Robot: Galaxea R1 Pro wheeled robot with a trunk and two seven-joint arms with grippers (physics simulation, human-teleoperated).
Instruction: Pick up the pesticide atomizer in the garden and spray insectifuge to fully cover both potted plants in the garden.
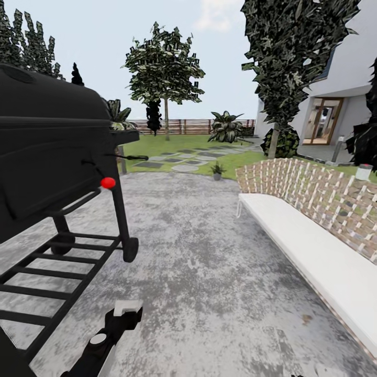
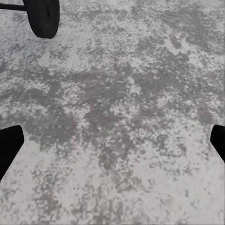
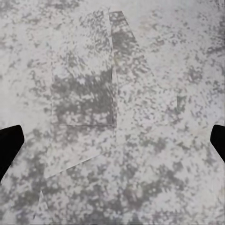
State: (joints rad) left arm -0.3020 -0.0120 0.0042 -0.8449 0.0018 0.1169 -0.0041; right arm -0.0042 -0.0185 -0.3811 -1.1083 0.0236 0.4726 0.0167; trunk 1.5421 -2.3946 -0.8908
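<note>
**A:** What stands closest to the robot?

**B:** A big black barbecue grill [image 1: 47,157] on a wheeled frame, with a red knob [image 1: 108,183] on its front. It rests on the grey mottled patio [image 1: 199,251]. One of its wheels [image 2: 43,16] also appears in the left wrist view, resting on the same paving.

**A:** And opposite the grill?

**B:** A long white bench [image 1: 314,262] with a woven brick-coloured back, across the patio from the grill, well apart from it.

**A:** The grippers?

**B:** The left gripper [image 2: 112,145] hangs over bare paving near the grill's wheel, its two dark fingertips [image 2: 9,145] spread to the edges of its camera's picture, released, nothing between them. The right gripper [image 3: 112,145] is the same: spread wide over paving, holding nothing. In the head view the left arm [image 1: 107,335] shows low beside the grill's frame.

**A:** The potted plants? The atomizer?

**B:** Beyond the grill, at the far edge of the patio where the lawn [image 1: 173,144] begins, stands one small potted plant [image 1: 217,170], just beside the stepping stones [image 1: 183,157]. It is too small to tell more. I cannot make out the atomizer. Farther past the grill: a slatted wooden fence [image 1: 188,125], trees and a house front.
</note>
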